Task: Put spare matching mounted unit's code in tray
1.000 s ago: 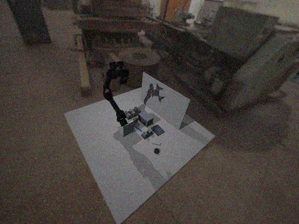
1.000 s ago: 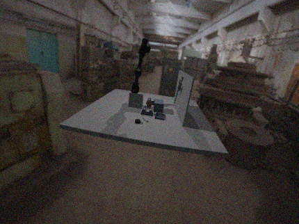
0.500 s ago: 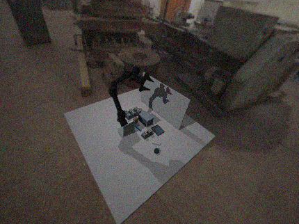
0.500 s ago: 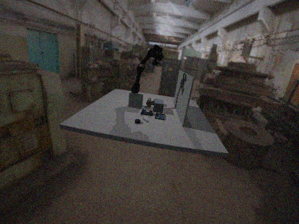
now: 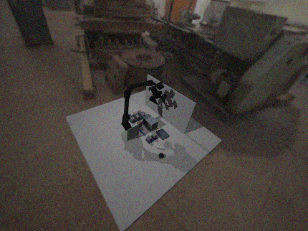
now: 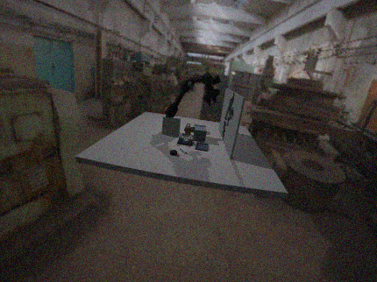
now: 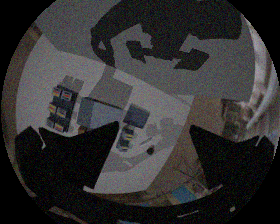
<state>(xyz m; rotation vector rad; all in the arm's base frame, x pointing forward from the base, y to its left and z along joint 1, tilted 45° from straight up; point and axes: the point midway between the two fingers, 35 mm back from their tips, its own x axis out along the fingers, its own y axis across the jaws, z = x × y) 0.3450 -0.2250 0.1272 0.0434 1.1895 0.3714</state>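
Black parallel-jaw gripper (image 5: pixel 157 92) hangs high above the parts cluster, fingers wide, holding nothing. Grey boxy mounted unit (image 5: pixel 151 122) stands mid-cluster beside small labelled spares (image 5: pixel 152 138); dark square tray (image 5: pixel 162 133) alongside. Judged step: reading the code. Next: view the unit's back; code illegible here.

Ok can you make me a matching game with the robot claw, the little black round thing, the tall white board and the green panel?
Things:
1. gripper
2. small black round object
3. upright white board
4. green panel

Descriptions:
A. stands on the table beside the arm's base
B. open, holding nothing, raised above the parts
C. lies on the table near its front edge, apart from the cluster of parts
D. shows the arm's dark shadow

Pairs: 1-B, 2-C, 3-D, 4-A
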